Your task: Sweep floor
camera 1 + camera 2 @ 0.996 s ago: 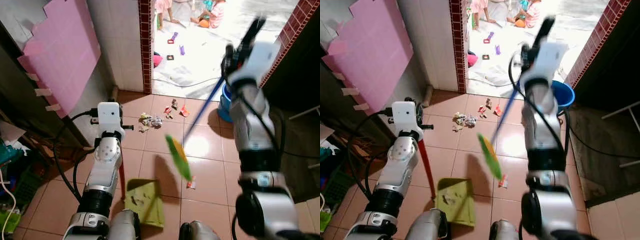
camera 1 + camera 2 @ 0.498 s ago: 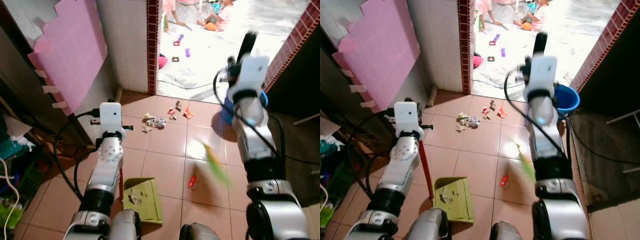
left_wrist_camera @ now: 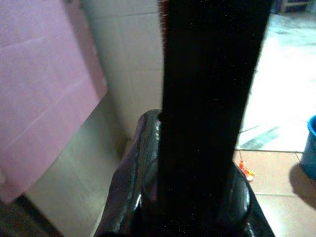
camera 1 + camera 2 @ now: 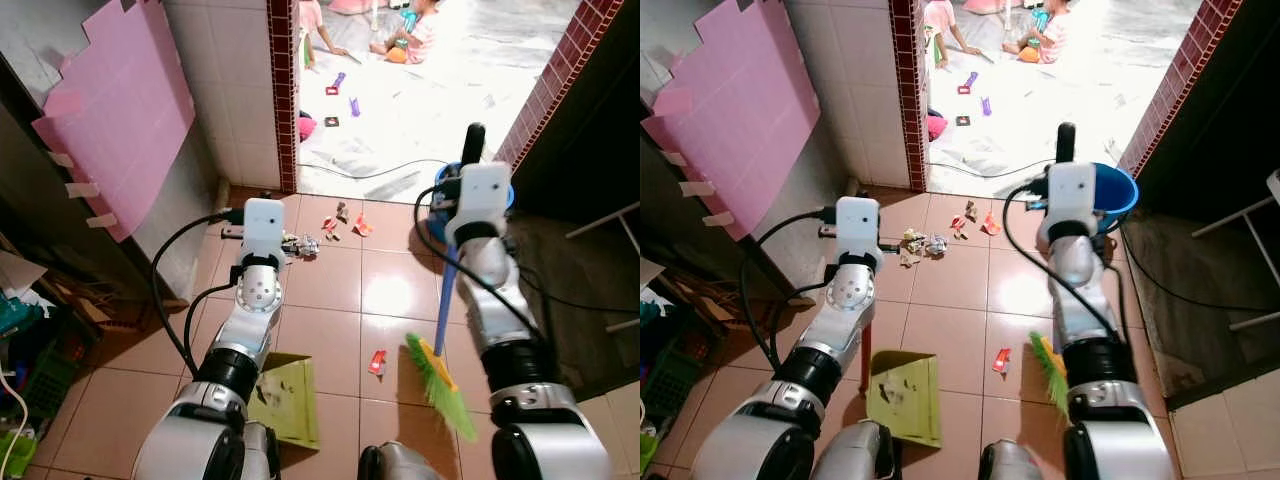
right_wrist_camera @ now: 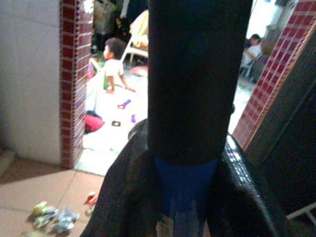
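The robot is standing on a tiled floor (image 4: 330,280) just inside a doorway edged with red brick. Its right hand (image 5: 190,197) is gripping a broom (image 4: 440,370) by the blue handle, which is passing straight between the two black fingers (image 5: 123,197) in the right wrist view. The handle is slanting down from the raised right arm to the green bristle head, which is sitting low over the tiles on the robot's right side, close to its body.

A small red wrapper (image 4: 377,362) is lying on the floor just beside the bristles, toward the robot's left. Farther ahead, near the doorway, a little heap of crumpled wrappers (image 4: 305,243) and a few red and orange scraps (image 4: 362,226) are lying scattered on the tiles.

The left hand (image 3: 197,197) is closing around a dark, upright handle that is blocking most of the left wrist view. Below the left arm a green dustpan (image 4: 285,398) is resting on the floor with bits of litter already in it, well apart from the heap ahead.

A blue bucket (image 4: 1118,195) is standing behind the right arm by the brick jamb. A pink sheet (image 4: 120,100) is hanging on the wall to the left. Beyond the doorway, people are sitting on the bright ground among small toys (image 4: 340,85).
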Robot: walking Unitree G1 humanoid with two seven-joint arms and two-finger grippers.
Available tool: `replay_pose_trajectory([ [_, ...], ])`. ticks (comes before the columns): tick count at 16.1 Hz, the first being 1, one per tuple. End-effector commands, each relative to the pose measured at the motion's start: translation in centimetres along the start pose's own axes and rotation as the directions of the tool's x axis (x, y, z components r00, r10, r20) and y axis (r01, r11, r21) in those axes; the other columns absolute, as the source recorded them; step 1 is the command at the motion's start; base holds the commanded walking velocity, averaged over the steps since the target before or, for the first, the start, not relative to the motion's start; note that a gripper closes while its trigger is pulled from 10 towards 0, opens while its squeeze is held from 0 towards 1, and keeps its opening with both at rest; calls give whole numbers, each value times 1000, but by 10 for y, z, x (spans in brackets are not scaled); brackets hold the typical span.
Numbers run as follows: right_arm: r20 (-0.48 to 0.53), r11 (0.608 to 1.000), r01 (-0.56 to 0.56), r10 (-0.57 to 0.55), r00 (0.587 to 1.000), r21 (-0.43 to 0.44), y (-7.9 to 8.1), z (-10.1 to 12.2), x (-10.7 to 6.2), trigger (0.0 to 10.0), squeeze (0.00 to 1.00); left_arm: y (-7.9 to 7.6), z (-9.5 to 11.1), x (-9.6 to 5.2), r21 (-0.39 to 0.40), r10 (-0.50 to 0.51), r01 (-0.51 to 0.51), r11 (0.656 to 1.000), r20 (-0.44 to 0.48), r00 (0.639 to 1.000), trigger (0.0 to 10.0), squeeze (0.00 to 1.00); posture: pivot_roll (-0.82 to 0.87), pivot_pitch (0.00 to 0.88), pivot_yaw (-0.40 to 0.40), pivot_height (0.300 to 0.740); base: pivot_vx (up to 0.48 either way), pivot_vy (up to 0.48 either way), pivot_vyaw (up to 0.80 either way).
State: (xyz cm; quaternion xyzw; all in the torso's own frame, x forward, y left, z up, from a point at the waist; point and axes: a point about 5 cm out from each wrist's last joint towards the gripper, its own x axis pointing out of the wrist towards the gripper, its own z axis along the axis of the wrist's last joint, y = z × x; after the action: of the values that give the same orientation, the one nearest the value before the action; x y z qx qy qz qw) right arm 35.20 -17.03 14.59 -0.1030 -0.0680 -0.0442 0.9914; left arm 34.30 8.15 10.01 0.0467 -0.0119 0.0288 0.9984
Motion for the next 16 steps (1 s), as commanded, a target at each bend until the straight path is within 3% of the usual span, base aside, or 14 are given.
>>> replay_pose_trajectory([
  [1, 37, 999, -35, 34, 999, 21, 11, 8, 3, 10000, 0, -5, -5, -1, -93, 10, -14, 996, -43, 999, 10000, 0, -78, 58, 2, 740, 0, 0, 0],
  [6, 15, 962, -104, 104, 995, 252, 36, 13, 5, 10000, 0, -12, 3, 3, -158, -25, 25, 987, 3, 1000, 10000, 0, -79, 59, 0, 740, 0, 0, 0],
  [9, 72, 884, -222, 212, 975, 411, 46, 33, 6, 10000, 0, -14, -3, 2, -155, -22, 21, 988, -10, 1000, 10000, 0, -90, 68, -1, 740, 0, 0, 0],
  [13, 140, 837, -333, 303, 943, 435, 43, 59, 12, 10000, 0, -9, -7, 4, -155, 24, -31, 987, -48, 999, 10000, 0, -96, 68, 0, 740, 0, 0, 0],
  [14, 157, 836, -346, 309, 938, 425, 43, 64, 13, 10000, 0, -7, -6, 5, -153, 24, -30, 988, -44, 999, 10000, 0, -99, 68, 1, 740, 0, 0, 0],
  [16, 218, 880, -339, 279, 935, 331, 36, 78, 14, 10000, 0, -4, 5, 11, -168, -14, 15, 986, 3, 1000, 10000, 0, -99, 67, 2, 740, 0, 0, 0],
])
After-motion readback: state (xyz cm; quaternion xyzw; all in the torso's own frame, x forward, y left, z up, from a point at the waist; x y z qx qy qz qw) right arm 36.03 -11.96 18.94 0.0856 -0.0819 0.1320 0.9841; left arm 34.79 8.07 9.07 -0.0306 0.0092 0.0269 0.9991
